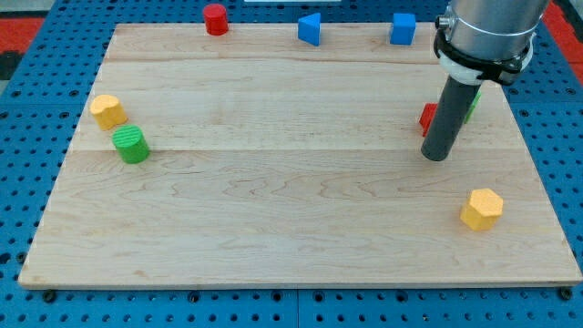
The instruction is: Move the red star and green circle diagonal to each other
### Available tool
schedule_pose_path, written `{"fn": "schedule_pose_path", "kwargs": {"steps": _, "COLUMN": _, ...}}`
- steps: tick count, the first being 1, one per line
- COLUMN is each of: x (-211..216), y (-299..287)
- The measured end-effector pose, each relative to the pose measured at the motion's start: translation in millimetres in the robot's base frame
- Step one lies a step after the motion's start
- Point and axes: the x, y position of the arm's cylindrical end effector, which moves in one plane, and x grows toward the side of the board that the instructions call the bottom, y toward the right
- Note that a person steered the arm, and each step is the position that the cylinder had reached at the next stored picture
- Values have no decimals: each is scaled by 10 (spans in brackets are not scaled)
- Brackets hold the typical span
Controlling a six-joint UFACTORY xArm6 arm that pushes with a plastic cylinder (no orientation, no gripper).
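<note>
The tip (436, 158) of the rod rests on the wooden board (291, 228) at the view's right, holding nothing. A red block (426, 117), mostly hidden and its shape unclear, lies just behind the rod on its left side; a green sliver (473, 103) shows on its right. The green circle (130, 144) lies well apart at the view's left, just beside a yellow block (107, 111).
</note>
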Motion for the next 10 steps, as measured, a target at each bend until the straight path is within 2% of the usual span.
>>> {"fn": "schedule_pose_path", "kwargs": {"steps": 1, "x": -2, "y": 237}}
{"fn": "schedule_pose_path", "kwargs": {"steps": 3, "x": -553, "y": 624}}
{"fn": "schedule_pose_path", "kwargs": {"steps": 4, "x": -558, "y": 31}}
{"fn": "schedule_pose_path", "kwargs": {"steps": 5, "x": 200, "y": -1139}}
{"fn": "schedule_pose_path", "kwargs": {"steps": 6, "x": 731, "y": -1774}}
{"fn": "schedule_pose_path", "kwargs": {"steps": 7, "x": 386, "y": -1111}}
{"fn": "schedule_pose_path", "kwargs": {"steps": 8, "x": 78, "y": -1369}}
{"fn": "schedule_pose_path", "kwargs": {"steps": 9, "x": 103, "y": -2037}}
{"fn": "schedule_pose_path", "kwargs": {"steps": 10, "x": 663, "y": -2083}}
